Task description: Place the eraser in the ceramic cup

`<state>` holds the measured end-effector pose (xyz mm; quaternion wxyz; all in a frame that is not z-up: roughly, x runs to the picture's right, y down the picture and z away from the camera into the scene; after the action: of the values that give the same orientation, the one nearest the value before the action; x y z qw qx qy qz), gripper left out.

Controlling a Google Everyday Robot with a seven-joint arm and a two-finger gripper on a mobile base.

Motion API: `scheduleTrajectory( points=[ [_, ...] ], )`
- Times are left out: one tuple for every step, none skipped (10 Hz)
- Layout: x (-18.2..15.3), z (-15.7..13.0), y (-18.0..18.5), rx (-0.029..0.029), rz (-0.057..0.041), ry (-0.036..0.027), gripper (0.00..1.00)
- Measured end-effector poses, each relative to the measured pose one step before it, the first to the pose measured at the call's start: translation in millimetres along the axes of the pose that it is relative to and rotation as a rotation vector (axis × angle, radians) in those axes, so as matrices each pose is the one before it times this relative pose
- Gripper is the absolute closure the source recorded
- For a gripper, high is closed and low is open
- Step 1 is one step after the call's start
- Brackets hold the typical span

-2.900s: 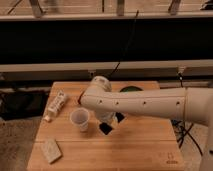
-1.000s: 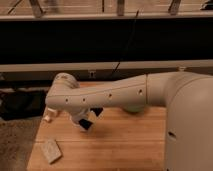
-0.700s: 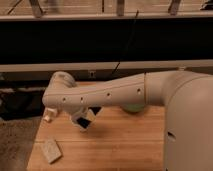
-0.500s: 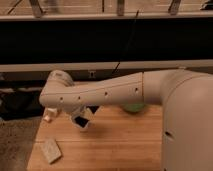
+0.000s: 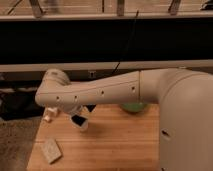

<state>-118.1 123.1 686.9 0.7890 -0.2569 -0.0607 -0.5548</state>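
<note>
My arm reaches in from the right across the wooden table (image 5: 120, 145), and its pale forearm covers most of the gripper (image 5: 80, 118). The gripper hangs under the wrist at the table's left, right over the ceramic cup (image 5: 83, 126), a small whitish cup of which only the lower side shows. A flat black piece, the eraser (image 5: 77, 120), sticks out below the gripper at the cup's mouth. The gripper is shut on it. I cannot tell how far it reaches into the cup.
A green bowl (image 5: 134, 107) peeks out behind the forearm at the table's back. A pale beige block (image 5: 51, 150) lies near the front left corner. A white tube-like package (image 5: 48, 116) lies at the left edge. Dark shelving runs behind the table.
The arm has swung a little further left, carrying the gripper and the black piece from just right of the cup to over its mouth. Nothing else has moved.
</note>
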Motion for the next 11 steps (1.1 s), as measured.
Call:
scheduleTrajectory(
  points=[
    [-0.47, -0.62, -3.22, 0.00458, -0.00421, 0.00321, 1.00],
    [-0.20, -0.06, -3.05, 0.00433, -0.00373, 0.00297, 1.00],
    [0.32, 0.20, -1.52, 0.00208, -0.00116, 0.00052, 1.00],
    [0.98, 0.05, -1.03, 0.00274, -0.00139, 0.00222, 1.00],
    [0.57, 1.19, -0.47, 0.00163, -0.00102, 0.00224, 1.00],
    [-0.23, 1.14, -0.43, 0.00058, -0.00178, 0.00091, 1.00],
    [0.15, 0.57, -0.66, 0.00198, -0.00129, 0.00212, 1.00],
    [0.11, 0.66, -0.33, 0.00185, -0.00091, 0.00151, 1.00],
    [0.22, 0.11, -0.42, 0.00180, -0.00042, 0.00143, 1.00],
    [-0.19, 0.67, -0.60, 0.00227, -0.00168, 0.00111, 1.00],
    [-0.14, 1.07, -0.56, 0.00253, -0.00195, 0.00146, 1.00]
  ],
)
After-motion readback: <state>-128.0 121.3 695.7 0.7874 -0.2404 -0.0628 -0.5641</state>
